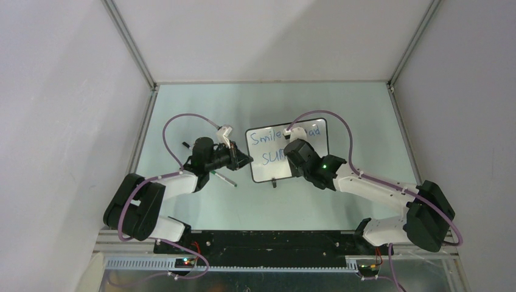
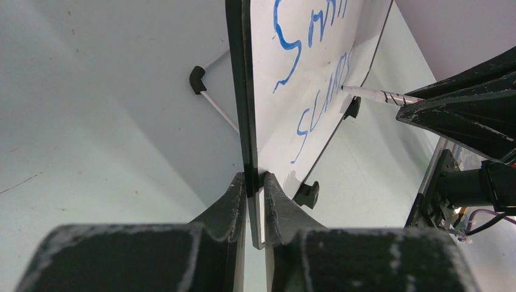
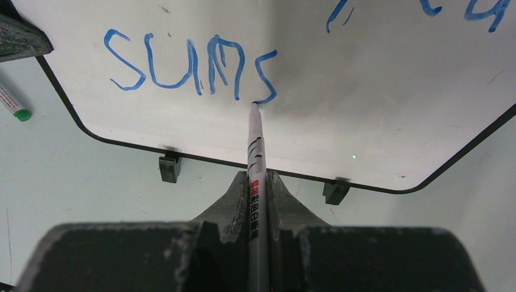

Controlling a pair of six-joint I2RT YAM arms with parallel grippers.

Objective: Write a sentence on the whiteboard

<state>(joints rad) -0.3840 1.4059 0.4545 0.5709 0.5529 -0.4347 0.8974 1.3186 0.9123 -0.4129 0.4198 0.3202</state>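
Observation:
The whiteboard (image 1: pixel 266 172) lies mid-table, its black frame edge pinched by my left gripper (image 2: pixel 254 178), which is shut on it. The sentence (image 1: pixel 266 138) is blue handwriting: a top line starting "Smile" and a lower line (image 3: pixel 188 64) that looks like "SUMS". My right gripper (image 3: pixel 258 176) is shut on a white marker (image 3: pixel 254 146). The marker's tip rests on the board just below the last letter. In the top view the right gripper (image 1: pixel 293 152) covers the middle of the top line and the end of the lower one.
A second marker with a green end (image 3: pixel 13 104) lies on the table left of the board, also seen as a thin marker (image 1: pixel 226 180) by the left arm. A small dark cap (image 1: pixel 185 145) lies farther left. The board's black feet (image 3: pixel 170 167) poke out at its near edge.

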